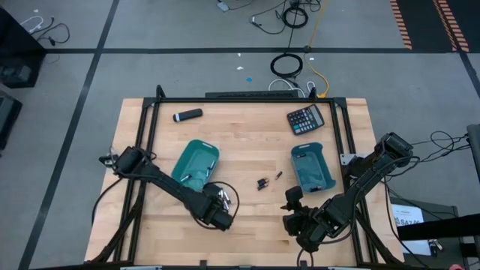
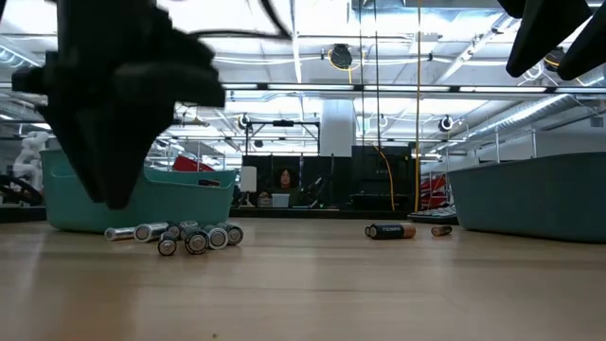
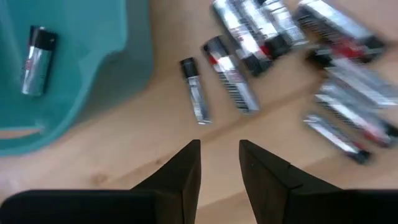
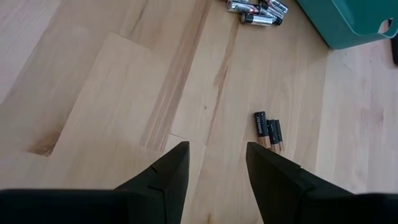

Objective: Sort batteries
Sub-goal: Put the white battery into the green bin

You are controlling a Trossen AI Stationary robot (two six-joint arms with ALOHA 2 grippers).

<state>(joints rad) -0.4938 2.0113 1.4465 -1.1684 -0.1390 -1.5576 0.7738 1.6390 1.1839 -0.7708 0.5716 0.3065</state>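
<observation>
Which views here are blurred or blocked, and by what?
Left wrist view: the silvery batteries off to one side smear with motion blur. Low view: a dark, out-of-focus arm blocks part of the teal bin. High and right wrist views look sharp.

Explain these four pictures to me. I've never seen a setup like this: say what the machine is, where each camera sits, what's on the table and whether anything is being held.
It is a robot with two dark arms over a wooden table; each arm ends in two fingers. One camera looks straight down, one sits at table height, and one rides on each wrist.

On the table lie two teal bins, a calculator and a black marker. Silvery batteries are heaped beside the left bin, with some already inside it. A few dark batteries lie near the middle.

The left gripper hangs just short of the heap, fingers slightly apart with nothing between them. The right gripper waits over bare wood, open and empty.
</observation>
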